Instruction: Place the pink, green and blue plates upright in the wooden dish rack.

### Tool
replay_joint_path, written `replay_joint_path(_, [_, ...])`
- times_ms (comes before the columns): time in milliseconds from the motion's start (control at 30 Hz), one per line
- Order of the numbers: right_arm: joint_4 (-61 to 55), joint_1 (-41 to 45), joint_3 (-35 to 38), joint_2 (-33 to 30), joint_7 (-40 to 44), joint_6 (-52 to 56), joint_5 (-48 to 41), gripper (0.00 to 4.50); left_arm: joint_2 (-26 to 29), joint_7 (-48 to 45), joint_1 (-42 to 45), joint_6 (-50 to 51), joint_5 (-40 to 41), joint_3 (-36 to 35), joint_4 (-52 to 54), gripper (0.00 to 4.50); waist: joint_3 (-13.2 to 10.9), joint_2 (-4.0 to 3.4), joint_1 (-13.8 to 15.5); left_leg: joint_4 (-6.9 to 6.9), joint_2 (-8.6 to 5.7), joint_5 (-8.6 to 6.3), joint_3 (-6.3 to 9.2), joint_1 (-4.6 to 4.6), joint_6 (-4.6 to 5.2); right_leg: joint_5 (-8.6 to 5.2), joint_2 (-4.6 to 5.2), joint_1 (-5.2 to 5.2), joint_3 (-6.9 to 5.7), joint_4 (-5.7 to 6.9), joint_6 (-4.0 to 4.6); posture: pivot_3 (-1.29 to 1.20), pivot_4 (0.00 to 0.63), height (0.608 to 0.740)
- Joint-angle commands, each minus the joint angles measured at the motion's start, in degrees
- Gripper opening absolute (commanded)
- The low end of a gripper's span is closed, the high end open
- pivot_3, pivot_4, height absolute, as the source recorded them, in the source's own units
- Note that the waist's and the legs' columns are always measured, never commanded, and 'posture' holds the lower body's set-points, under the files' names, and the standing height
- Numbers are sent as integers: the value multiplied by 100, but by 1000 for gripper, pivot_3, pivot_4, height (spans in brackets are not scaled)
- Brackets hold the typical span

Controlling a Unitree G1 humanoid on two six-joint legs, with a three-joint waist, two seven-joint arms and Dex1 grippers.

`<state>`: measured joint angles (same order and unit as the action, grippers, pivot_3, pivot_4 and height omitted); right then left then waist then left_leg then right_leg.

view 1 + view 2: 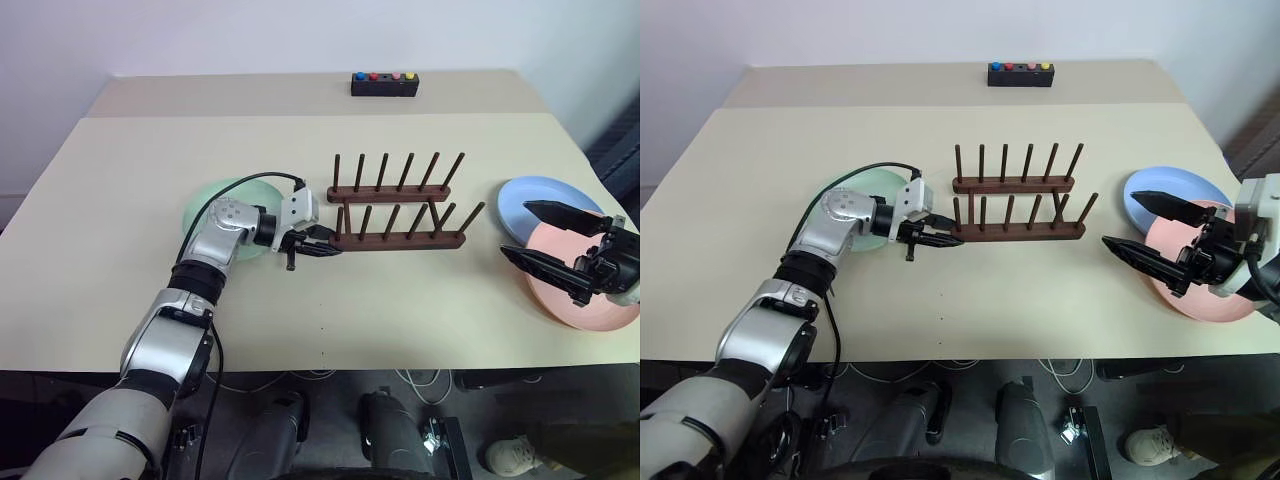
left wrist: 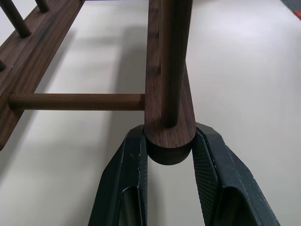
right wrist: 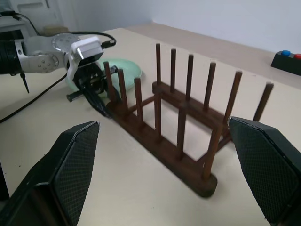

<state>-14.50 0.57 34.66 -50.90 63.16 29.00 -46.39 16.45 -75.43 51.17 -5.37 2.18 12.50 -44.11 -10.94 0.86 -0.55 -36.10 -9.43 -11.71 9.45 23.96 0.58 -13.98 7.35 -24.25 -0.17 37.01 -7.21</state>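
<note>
Left eye view, from the left: green plate flat on the counter; left gripper clamps the rack rail end. Right gripper gapes empty above the pink plate, which overlaps the blue plate. A tug could skew or tip the rack.

The beige desk carries the wooden dish rack mid-surface, a green plate left, blue plate and pink plate right, and a black button box at the back.
</note>
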Motion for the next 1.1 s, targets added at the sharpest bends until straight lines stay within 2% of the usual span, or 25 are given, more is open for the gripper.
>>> replay_joint_path(33, [-181,21,200,-32,-56,-34,-119,4500,-164,203,46,26,71,-45,200,729,0,0,5,0,0,0,0,0,0,0,0,0,0,0,0,0,150,740])
replay_joint_path(233, [-191,119,50,33,-147,-83,-86,4500,-489,717,-7,379,101,-122,346,729,0,0,0,-1,0,0,0,1,0,0,1,-1,0,0,0,0,150,740])
replay_joint_path(467, [-163,269,-154,81,-226,-127,-46,4500,-450,515,-121,479,75,10,384,729,0,0,-1,-2,0,0,-1,1,0,0,-2,-1,0,1,0,0,150,740])
replay_joint_path(533, [-162,278,-182,88,-240,-143,-40,4500,-442,438,-128,543,96,6,389,1761,0,0,4,-2,0,0,-1,1,0,0,-4,-2,0,1,0,0,150,740])
replay_joint_path(600, [-165,277,-202,92,-251,-156,-38,4500,-421,548,-133,369,-18,37,339,2510,0,0,7,-2,0,0,0,1,0,0,-4,-1,0,1,0,0,150,740])
replay_joint_path(733, [-155,305,-245,95,-281,-167,-32,4500,-409,550,-150,403,-3,30,344,4477,0,0,4,-2,0,0,0,1,0,0,-3,-2,0,1,-1,0,150,740])
replay_joint_path(833, [-194,339,-297,131,-331,-128,-78,4500,-339,756,-80,759,139,-178,563,4477,0,0,-4,-3,0,0,0,1,0,0,-2,-1,0,2,0,0,150,740])
replay_joint_path(1000, [-517,295,-526,353,-469,100,-359,4500,-21,622,-89,2645,1035,-655,2036,4477,0,-1,-21,-2,1,0,2,4,0,0,-1,-7,0,4,-1,0,150,740])
replay_joint_path(1100, [-468,395,-697,497,-605,107,-312,3609,376,594,-217,3635,1485,-788,3096,3605,2,-4,-23,-4,0,0,2,5,0,0,-6,-8,1,5,-1,0,150,740])
